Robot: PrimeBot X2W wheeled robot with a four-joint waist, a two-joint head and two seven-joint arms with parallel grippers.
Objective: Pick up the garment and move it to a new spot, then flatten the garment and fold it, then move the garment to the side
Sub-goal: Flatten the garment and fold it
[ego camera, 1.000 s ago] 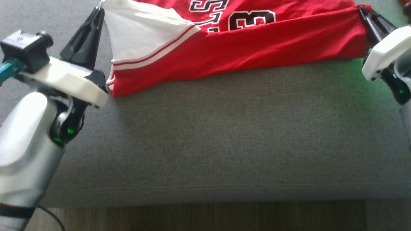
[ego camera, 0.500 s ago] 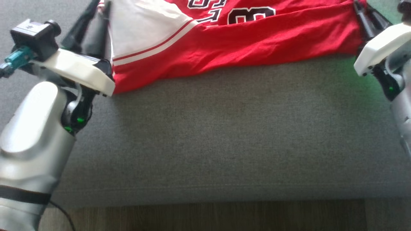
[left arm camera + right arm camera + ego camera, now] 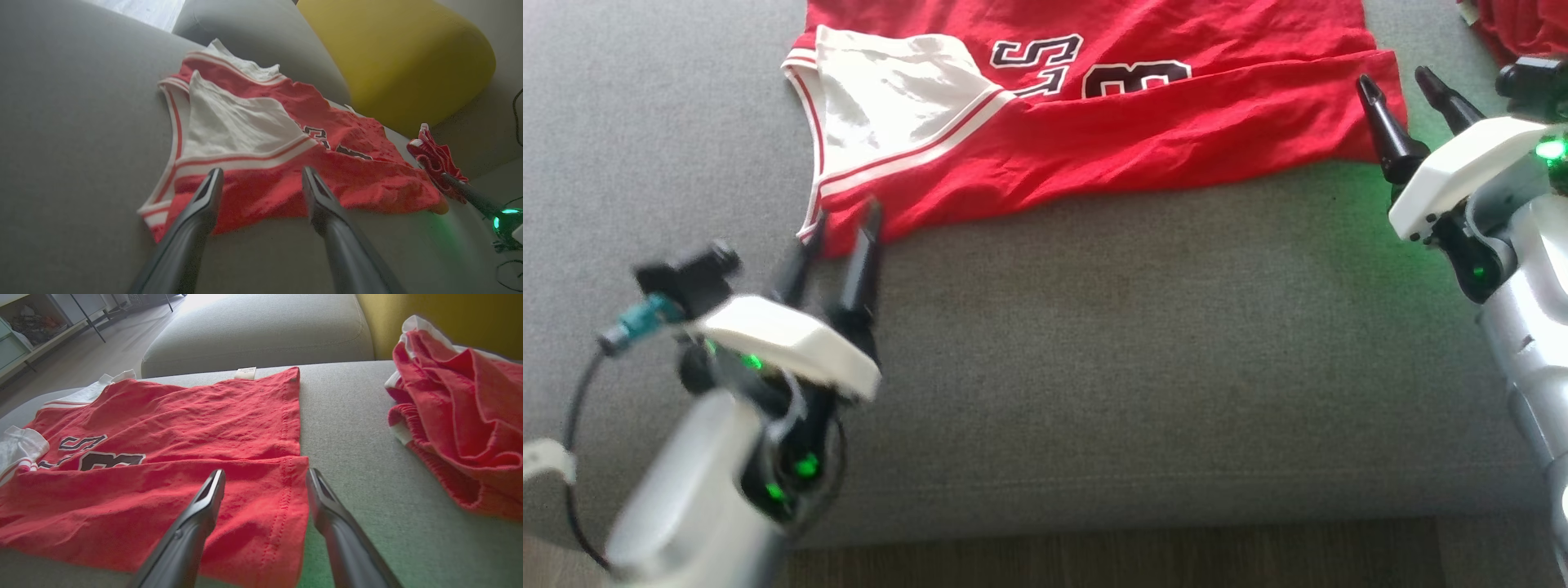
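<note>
Your jersey lies folded on the far part of the sofa, left jaws spread at its near left corner, right jaws spread at its right edge, red cloth far right.

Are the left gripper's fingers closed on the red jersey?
No, the left gripper holds its fingers wide apart, gripping nothing, and the jersey lies free on the grey sofa.

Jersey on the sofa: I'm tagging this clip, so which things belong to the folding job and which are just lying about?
Job in hand: red jersey, left end effector, right end effector, grey sofa beneath.
Lying about: crumpled red garment, yellow cushion.
</note>
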